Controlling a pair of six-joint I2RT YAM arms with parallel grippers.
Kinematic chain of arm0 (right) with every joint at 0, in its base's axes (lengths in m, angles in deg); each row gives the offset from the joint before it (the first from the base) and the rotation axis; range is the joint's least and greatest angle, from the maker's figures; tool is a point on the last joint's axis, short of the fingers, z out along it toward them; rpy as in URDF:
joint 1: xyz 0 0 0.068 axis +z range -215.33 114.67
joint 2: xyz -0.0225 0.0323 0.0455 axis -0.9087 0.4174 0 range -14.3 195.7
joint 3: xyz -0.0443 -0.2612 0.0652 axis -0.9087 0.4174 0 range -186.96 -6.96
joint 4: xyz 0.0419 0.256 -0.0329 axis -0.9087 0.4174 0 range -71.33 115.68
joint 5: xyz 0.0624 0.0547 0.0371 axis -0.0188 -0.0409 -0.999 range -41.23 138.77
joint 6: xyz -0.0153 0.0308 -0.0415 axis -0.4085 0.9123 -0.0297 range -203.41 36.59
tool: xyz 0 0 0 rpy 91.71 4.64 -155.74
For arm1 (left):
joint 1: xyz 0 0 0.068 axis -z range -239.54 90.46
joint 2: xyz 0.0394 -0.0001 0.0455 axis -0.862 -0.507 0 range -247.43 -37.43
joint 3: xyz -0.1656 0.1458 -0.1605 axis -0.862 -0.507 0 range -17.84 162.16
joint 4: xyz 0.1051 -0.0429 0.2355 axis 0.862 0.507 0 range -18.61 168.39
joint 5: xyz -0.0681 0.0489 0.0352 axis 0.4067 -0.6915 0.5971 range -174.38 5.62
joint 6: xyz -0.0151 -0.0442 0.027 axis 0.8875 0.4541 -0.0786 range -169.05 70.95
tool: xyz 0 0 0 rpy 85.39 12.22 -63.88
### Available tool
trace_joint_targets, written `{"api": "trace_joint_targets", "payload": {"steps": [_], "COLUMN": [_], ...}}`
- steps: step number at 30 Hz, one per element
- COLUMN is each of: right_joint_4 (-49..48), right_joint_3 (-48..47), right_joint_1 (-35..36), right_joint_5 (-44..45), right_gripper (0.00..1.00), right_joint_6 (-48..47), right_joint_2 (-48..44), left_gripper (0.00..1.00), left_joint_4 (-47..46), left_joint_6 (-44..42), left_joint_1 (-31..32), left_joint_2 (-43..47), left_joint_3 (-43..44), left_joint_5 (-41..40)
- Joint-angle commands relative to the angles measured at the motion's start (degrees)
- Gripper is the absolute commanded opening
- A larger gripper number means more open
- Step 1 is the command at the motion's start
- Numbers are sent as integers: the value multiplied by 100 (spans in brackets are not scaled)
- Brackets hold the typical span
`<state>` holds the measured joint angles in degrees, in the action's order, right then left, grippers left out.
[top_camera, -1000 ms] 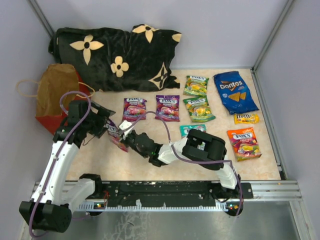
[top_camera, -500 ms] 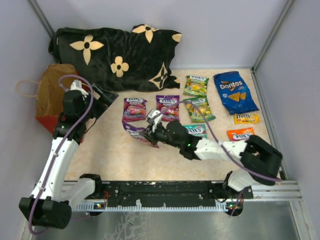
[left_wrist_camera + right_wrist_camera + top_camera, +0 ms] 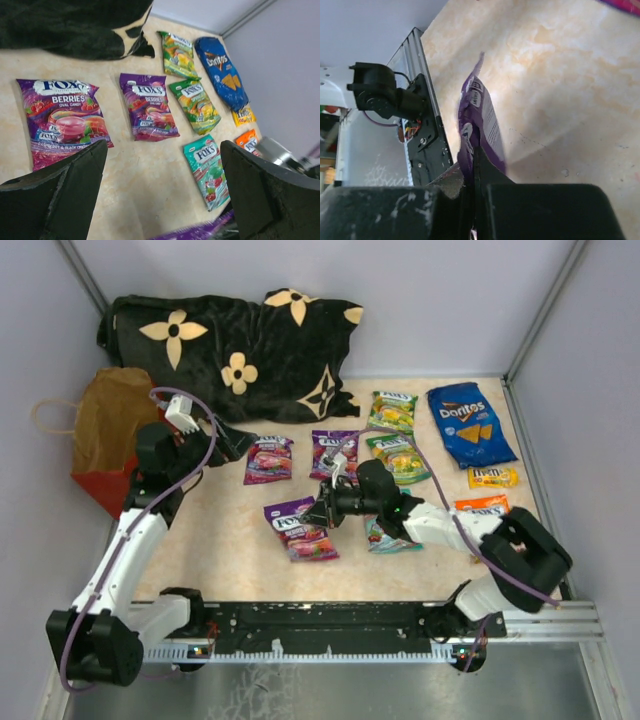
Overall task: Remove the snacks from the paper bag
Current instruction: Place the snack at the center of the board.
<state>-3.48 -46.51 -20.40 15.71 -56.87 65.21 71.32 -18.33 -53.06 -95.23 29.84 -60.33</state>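
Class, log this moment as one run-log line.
left end effector: open, empty | right end effector: shut on purple glossy candy pouch | red paper bag: far left

Inside a robotics lab's test cell: a left arm (image 3: 122,555) and a right arm (image 3: 440,525), both white and black, stand bolted to a metal rail (image 3: 540,620) along the near edge of a beige stone-patterned table (image 3: 230,560). Plain pale panels (image 3: 450,300) on aluminium corner posts (image 3: 545,308) box it in. Snack packets (image 3: 470,425) lie in rows toward the far right corner, a flowered black pillow (image 3: 230,340) along the far edge.
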Motion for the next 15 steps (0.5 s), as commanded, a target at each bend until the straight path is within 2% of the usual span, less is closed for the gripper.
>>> {"api": "trace_joint_targets", "payload": {"steps": [1,7,15], "right_joint_4": [-1171,-2584,-2144], "right_joint_3": [-148,321,216], "right_joint_1": [-256,-650,-876], "right_joint_5": [-374,242,495], "right_gripper": [0,0,0], "right_joint_6": [1254,2518,2094], "right_joint_2": [832,1876,2209], "left_gripper": [100,100,100], "left_joint_4": [-171,-49,112], "left_joint_6": [-486,-721,-916], "left_joint_1": [-15,-15,-15], "left_joint_2": [-258,-379,-480], "left_joint_3": [90,58,83], "left_joint_5": [609,576,838]}}
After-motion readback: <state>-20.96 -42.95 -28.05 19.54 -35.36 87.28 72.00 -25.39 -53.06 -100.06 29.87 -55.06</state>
